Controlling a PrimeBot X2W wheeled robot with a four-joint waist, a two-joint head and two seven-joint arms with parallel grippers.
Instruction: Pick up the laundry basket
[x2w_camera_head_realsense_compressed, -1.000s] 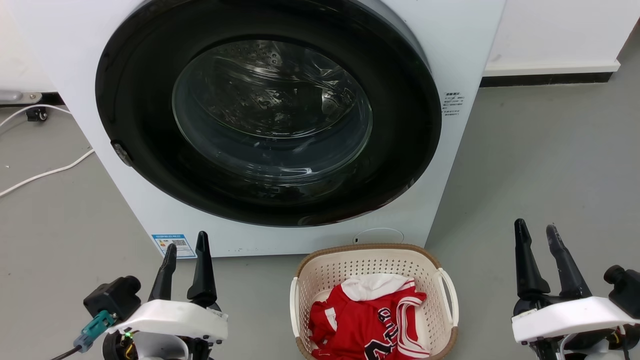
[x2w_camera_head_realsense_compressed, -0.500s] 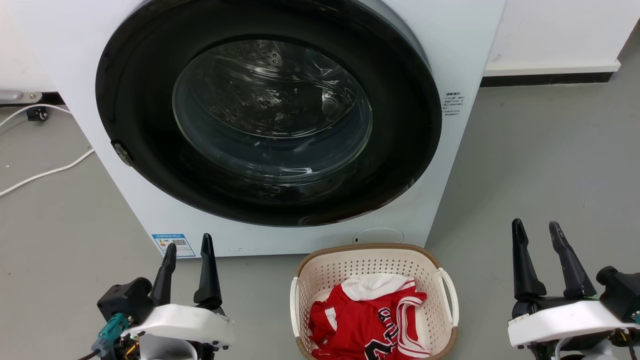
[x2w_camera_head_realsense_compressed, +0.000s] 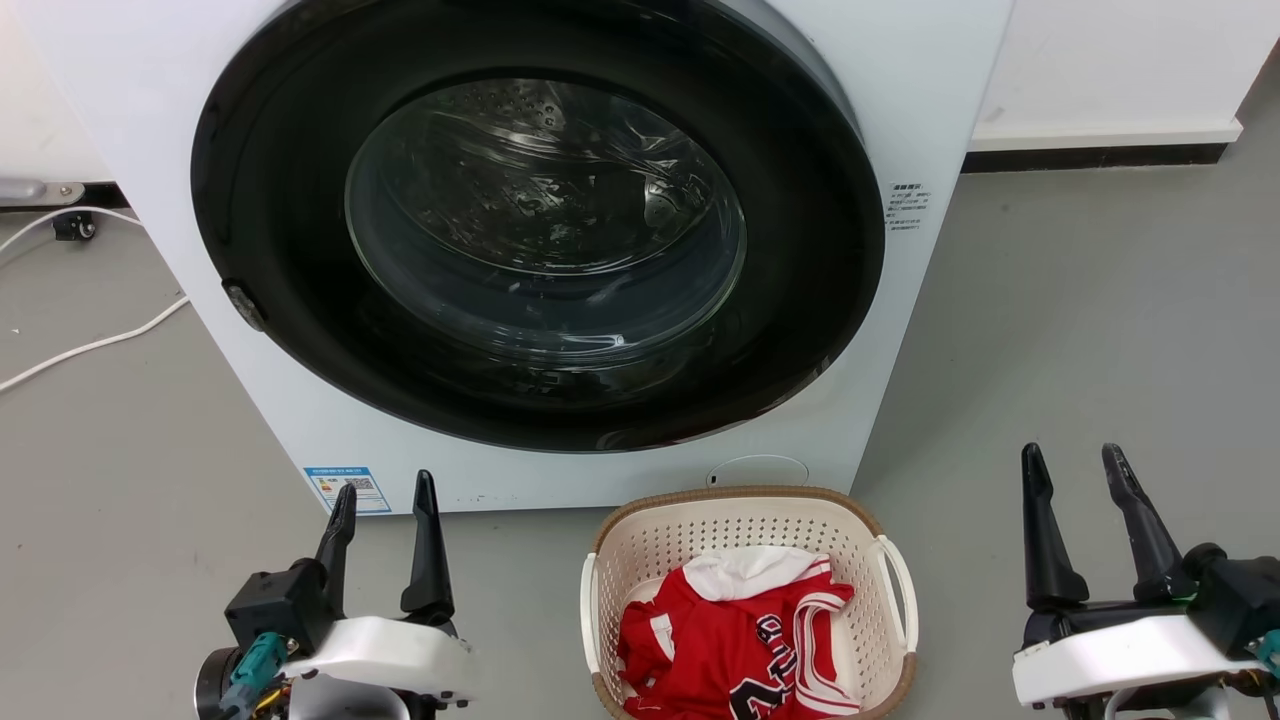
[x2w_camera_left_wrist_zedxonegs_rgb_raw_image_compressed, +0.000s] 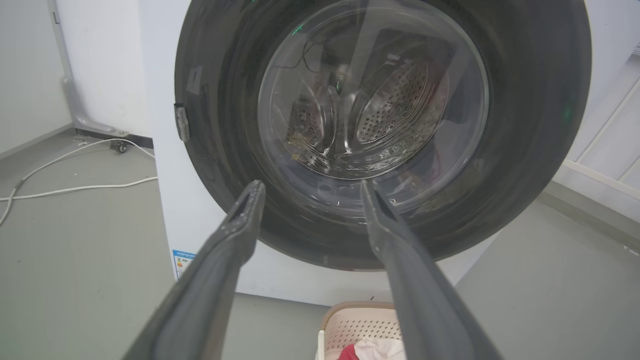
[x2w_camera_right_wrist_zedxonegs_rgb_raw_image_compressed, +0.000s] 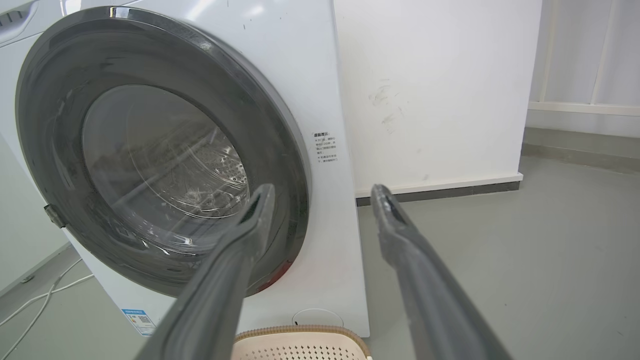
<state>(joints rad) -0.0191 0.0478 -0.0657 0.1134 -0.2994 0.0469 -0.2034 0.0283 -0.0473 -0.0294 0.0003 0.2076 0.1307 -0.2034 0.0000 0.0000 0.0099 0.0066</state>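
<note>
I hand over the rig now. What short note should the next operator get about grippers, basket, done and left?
Left gripper: open, empty, left of the laundry basket, apart from it.
Right gripper: open, empty, right of it, apart.
Basket: on the floor before the washer, red garment inside.
Done: nothing grasped yet.
Left: grip the handles, lift.

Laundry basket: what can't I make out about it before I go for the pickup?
- Head view: the bottom edge cuts off the near end of the laundry basket.
- Head view: the red jersey hides its floor.
- Left wrist view: a finger of the left hand covers its right side; the bottom edge cuts off the near part.
- Right wrist view: everything below its far rim falls past the bottom edge.
</note>
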